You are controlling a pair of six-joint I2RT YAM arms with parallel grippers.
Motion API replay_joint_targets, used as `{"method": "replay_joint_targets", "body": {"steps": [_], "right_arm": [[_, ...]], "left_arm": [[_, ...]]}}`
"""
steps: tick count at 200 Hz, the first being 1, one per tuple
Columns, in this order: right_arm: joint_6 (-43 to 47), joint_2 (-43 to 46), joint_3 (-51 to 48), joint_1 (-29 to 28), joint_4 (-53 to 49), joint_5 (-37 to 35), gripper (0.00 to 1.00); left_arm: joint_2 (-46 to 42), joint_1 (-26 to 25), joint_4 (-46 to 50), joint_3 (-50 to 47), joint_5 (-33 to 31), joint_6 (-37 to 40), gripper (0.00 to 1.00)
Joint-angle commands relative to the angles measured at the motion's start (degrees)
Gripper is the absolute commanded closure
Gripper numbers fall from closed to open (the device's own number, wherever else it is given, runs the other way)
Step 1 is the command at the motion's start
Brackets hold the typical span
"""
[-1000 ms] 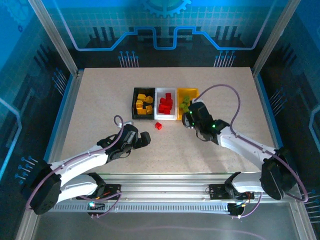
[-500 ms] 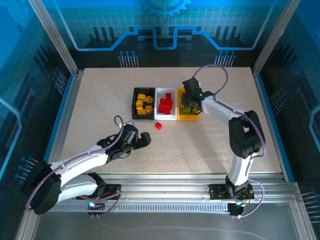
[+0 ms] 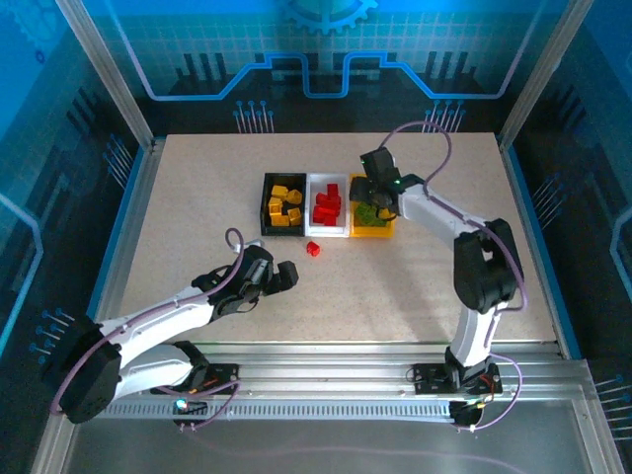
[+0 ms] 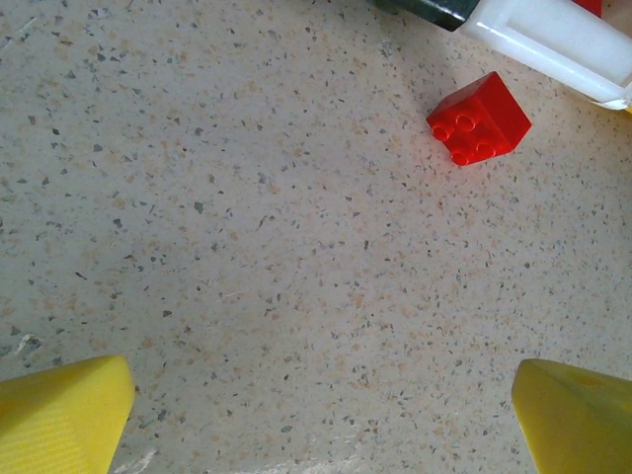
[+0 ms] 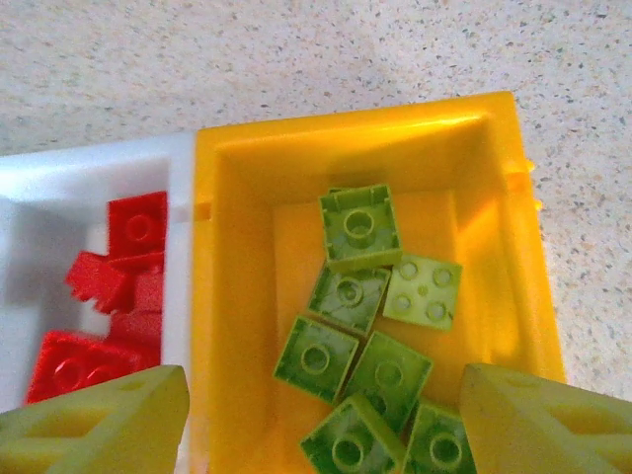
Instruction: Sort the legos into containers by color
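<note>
Red lego [image 4: 479, 118]: lies on its side on the tabletop [image 4: 247, 247], just short of the white bin [image 4: 553, 39]; likely light, rigid, slick, so calls for a pinch across two flat opposite sides. Left claw [image 4: 318, 415]: hangs wide and empty near it. Right claw [image 5: 321, 425]: stands parted, holding nothing, over the yellow bin [image 5: 232, 296] of green legos [image 5: 360, 222]

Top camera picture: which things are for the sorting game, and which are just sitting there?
For the job: loose red brick, red bricks, green bricks, yellow bricks, black bin, white bin, yellow bin.
Just there: table, metal rail, blue back wall.
</note>
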State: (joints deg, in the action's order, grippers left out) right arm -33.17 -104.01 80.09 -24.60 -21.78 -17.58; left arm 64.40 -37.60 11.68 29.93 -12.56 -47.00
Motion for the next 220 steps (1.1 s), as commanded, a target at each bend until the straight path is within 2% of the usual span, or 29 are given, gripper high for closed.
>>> {"method": "replay_joint_targets", "body": {"steps": [1,22,46,63,97,130,177,220], "right_arm": [[-0.06,8.77,-5.42,-1.60,4.31,2.30,0.25],[-0.23,14.82,-12.46,-3.26,7.62,3.67,0.24],[-1.14,20.57,-20.37,-5.20,10.17,3.96,0.24],[-1.83,23.60,-24.67,-5.87,10.94,3.96,0.24],[-3.04,28.54,-31.16,-5.82,11.76,3.72,0.23],[-3.05,31.39,-33.38,-5.42,11.58,3.45,0.23],[-2.82,34.69,-34.85,-4.83,11.94,3.78,0.23],[-2.78,35.25,-35.32,-4.53,12.46,4.40,0.23]], "left_arm": [[2.16,0.32,0.25,2.69,0.60,1.30,0.01],[6.02,0.34,-0.60,5.82,1.21,2.87,0.02],[12.96,-0.01,-1.05,11.06,1.03,5.48,0.08],[18.24,-0.74,-1.84,14.73,0.04,7.24,0.14],[29.61,-2.92,-3.58,21.73,-3.43,10.05,0.18],[37.51,-3.40,-3.62,27.09,-8.40,10.45,0.26],[43.38,-3.41,-3.94,30.36,-13.80,10.02,0.30],[46.58,-3.40,-6.35,31.33,-15.04,11.23,0.33]]}}
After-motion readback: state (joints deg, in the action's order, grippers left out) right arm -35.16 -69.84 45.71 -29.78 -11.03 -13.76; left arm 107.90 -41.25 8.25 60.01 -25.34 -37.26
